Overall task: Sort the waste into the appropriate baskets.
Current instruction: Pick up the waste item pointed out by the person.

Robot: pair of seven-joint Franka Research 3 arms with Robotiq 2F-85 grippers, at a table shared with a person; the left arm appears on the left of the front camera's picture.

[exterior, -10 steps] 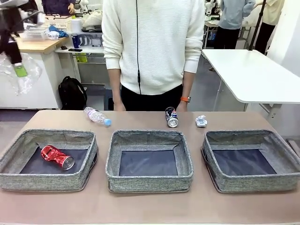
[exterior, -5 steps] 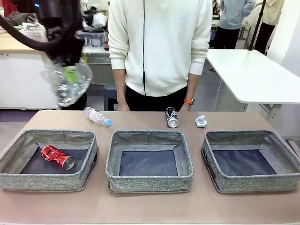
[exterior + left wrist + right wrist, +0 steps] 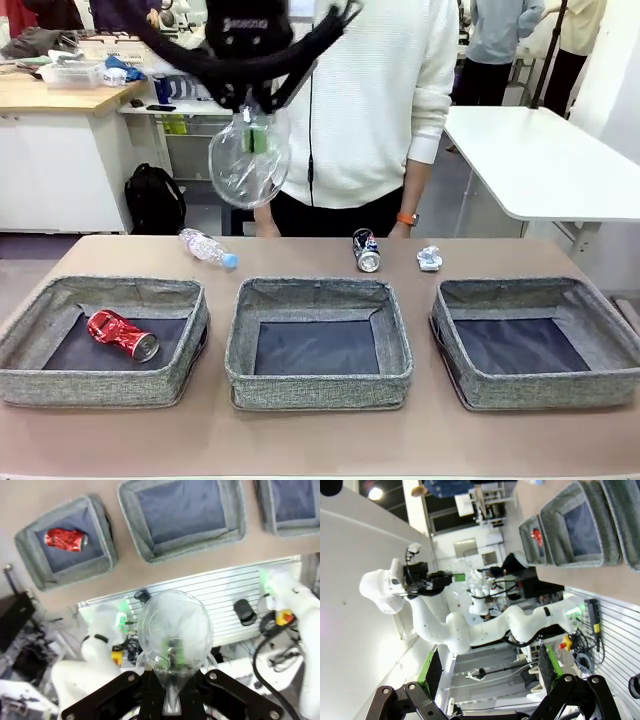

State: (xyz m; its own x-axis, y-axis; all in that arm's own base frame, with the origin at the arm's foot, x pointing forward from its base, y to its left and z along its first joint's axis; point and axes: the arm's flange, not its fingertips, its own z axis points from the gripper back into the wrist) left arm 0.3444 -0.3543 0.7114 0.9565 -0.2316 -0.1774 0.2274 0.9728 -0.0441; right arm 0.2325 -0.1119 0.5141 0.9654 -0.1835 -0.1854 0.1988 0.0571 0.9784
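High above the slatted robot base, on the near side of the middle basket point(image 3: 318, 378), the left hand point(image 3: 255, 132) grips the clear plastic cup point(image 3: 245, 170); the left wrist view shows it pinched between the fingers. The front view gives the bottle point(image 3: 207, 248), dark can point(image 3: 366, 250) and paper ball point(image 3: 429, 259) beyond that basket, and the red can point(image 3: 122, 334) in the left basket point(image 3: 100, 385) beside it. The right wrist view has the right hand point(image 3: 489, 670) spread wide, holding nothing.

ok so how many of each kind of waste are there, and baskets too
cans: 2 (crushed red can, dark blue-silver can)
clear bottle: 1
clear plastic cup: 1
paper ball: 1
baskets: 3 (left basket, middle basket, right basket)
total: 8
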